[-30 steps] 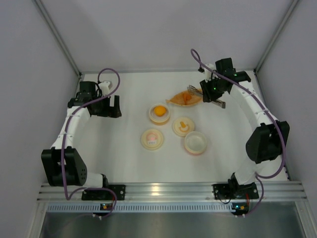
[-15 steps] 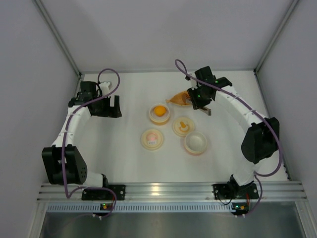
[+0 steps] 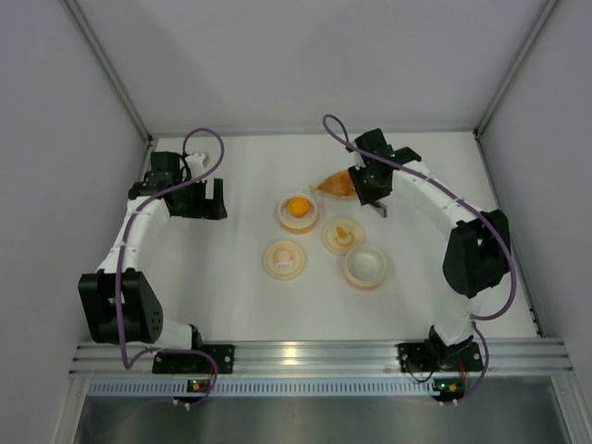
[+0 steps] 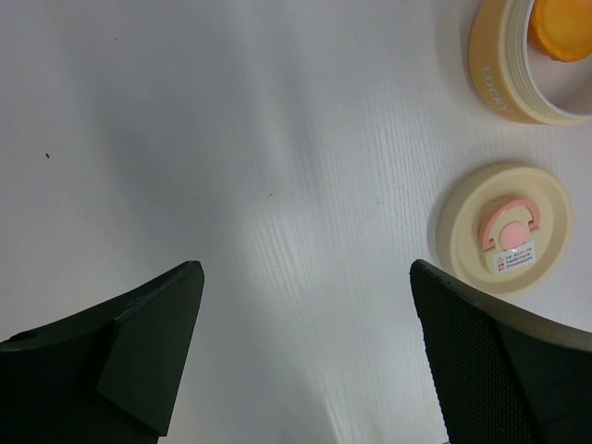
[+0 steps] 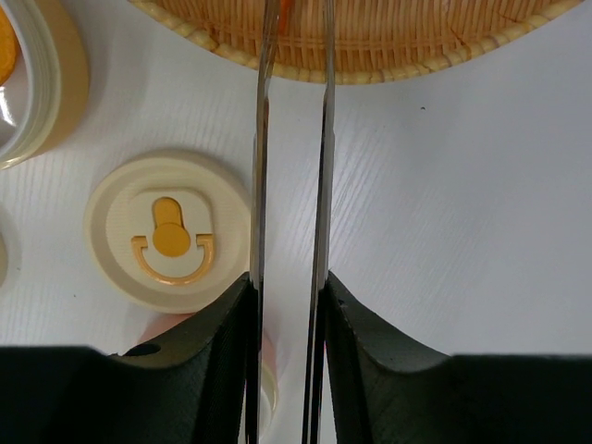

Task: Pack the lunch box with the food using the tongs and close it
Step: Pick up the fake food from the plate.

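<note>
My right gripper [image 5: 289, 287] is shut on the silver tongs [image 5: 324, 139], whose two thin arms run up between the fingers, a narrow gap between them. Their far ends reach over the woven leaf-shaped dish [image 5: 416, 37], where a sliver of orange food [image 5: 285, 11] shows at the frame's top edge. From above, the right gripper [image 3: 373, 190] hangs over the right end of that dish [image 3: 335, 185]. A round yellow-orange food lump [image 3: 297, 206] lies in an open cream lunch box bowl [image 3: 298, 220]. My left gripper [image 4: 305, 324] stands open over bare table, far left of the bowls.
A cream lid with an orange handle [image 3: 342, 234] lies just below the dish, the same lid [image 5: 171, 231] left of the tongs. A lid with a pink handle [image 3: 284, 258] and a cream-rimmed bowl [image 3: 366, 265] sit nearer the front. Grey walls close in the table.
My right arm has swung left with the tongs, from right of the leaf-shaped dish to over its right end. The left arm has not moved.
</note>
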{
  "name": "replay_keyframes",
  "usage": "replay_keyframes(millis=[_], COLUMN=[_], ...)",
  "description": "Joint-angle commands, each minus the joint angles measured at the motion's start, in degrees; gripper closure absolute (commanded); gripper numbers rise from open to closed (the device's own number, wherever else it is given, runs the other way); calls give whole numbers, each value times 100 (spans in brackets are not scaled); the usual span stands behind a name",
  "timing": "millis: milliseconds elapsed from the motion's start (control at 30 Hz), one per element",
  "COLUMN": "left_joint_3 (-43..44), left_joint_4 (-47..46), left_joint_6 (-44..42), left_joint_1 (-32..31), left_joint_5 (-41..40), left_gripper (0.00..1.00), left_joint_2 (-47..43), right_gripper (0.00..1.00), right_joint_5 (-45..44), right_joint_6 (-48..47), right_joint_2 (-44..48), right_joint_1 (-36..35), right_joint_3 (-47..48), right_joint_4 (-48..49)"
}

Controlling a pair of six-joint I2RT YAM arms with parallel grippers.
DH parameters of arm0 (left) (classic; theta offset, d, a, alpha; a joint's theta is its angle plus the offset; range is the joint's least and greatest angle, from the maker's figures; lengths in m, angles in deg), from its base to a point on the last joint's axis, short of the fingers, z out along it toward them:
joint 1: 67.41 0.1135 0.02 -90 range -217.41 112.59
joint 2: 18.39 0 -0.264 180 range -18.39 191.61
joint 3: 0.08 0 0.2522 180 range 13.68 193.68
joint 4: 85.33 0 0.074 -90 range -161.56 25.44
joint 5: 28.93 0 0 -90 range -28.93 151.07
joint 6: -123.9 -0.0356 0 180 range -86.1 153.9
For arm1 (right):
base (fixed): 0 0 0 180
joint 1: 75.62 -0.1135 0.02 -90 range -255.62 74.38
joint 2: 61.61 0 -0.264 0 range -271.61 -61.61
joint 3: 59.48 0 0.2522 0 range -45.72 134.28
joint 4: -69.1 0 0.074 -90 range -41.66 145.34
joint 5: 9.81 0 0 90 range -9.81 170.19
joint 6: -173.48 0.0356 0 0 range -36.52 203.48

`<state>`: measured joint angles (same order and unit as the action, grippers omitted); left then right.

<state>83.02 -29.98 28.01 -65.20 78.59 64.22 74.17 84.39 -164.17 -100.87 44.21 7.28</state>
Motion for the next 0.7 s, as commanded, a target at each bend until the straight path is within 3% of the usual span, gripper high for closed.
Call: replay_keyframes(millis=[0,667], left_joint_3=[80,-79], left_joint_4=[-115,-230], left_joint_6=[35,18], left_joint_1=[33,24], left_joint_5=[15,6], left_gripper=[2,2], left_joint_2=[45,36], right_gripper=[66,64], right_joint_5=[-22,198], right_joint_6=[199,472], right_joint_2=[-88,-299], right_joint_1=[-67,-94], right_joint_3=[68,244], right_joint_4=[411,402])
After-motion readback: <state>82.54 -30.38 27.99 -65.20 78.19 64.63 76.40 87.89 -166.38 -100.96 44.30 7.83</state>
